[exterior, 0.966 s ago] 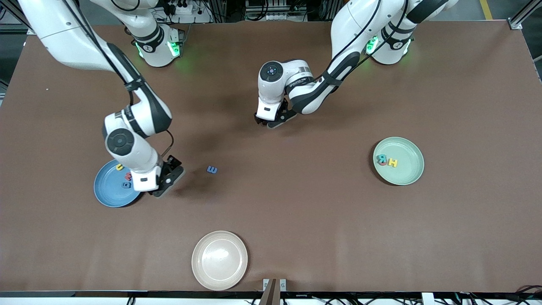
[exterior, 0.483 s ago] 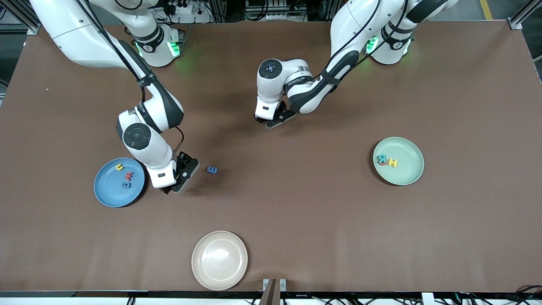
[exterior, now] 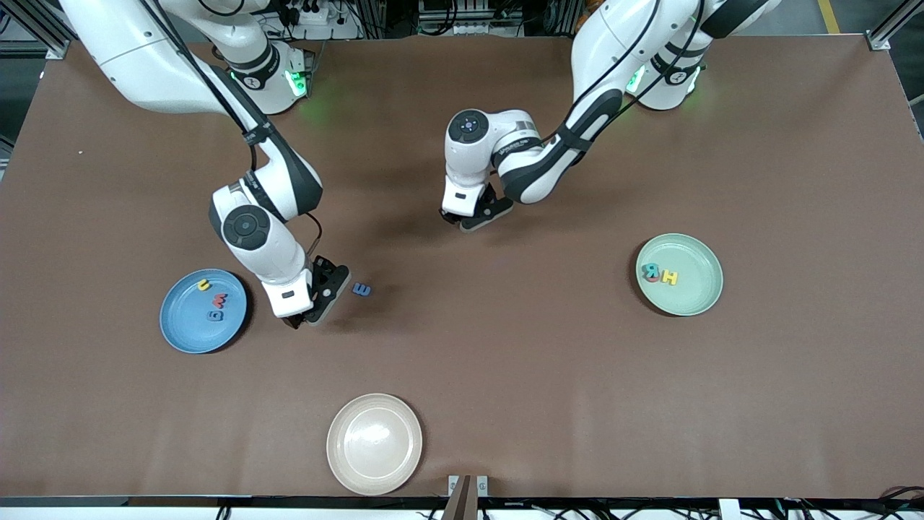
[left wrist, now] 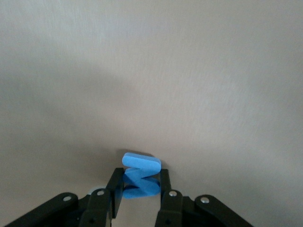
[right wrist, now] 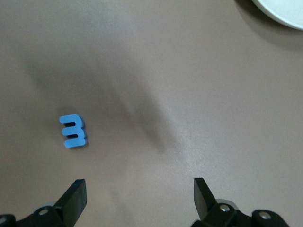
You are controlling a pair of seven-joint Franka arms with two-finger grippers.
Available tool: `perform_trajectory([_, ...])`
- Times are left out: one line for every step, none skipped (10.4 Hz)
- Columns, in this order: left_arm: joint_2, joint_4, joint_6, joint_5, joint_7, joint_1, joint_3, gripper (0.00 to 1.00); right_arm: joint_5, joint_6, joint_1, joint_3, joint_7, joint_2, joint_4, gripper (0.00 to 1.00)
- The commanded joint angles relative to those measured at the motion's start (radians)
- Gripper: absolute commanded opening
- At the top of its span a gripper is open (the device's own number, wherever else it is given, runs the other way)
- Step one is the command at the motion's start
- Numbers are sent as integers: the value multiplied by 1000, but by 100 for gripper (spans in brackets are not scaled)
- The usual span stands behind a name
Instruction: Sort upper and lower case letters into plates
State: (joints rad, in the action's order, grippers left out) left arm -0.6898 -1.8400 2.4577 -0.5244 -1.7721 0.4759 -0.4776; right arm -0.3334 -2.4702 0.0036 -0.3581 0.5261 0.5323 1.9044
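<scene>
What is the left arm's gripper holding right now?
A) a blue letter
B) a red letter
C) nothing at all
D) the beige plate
A: the left wrist view shows the left gripper shut on a blue letter, pinched between its two fingers.

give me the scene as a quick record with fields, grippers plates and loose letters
left gripper: shut on blue Z letter, over bare table
right gripper: open, low beside blue E letter
blue plate: three letters, toward the right arm's end
mint green plate: letters including a yellow H, toward the left arm's end
cream plate: nearest the front camera
</scene>
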Motion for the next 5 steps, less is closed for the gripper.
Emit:
perform_trajectory([88,-15,-104,-23,106,-46,-1,0,4,-7,32,2,3,12,-1,100])
perform_trajectory([110,-15,-132,-23,138,-66,-1,0,5,-6,44,2,2,12,-4,100])
perform_trajectory([133,-15,-155,-23,187,-95,-3,0,5,-6,56,4,3,15,-5,100])
perform_trajectory([151,-15,-186,-20,250,-126,-4,0,5,-7,73,4,2,40,-10,100])
perform_trajectory([177,-15,-210,-11,317,-163,-7,0,4,-10,79,4,-17,70,-19,100])
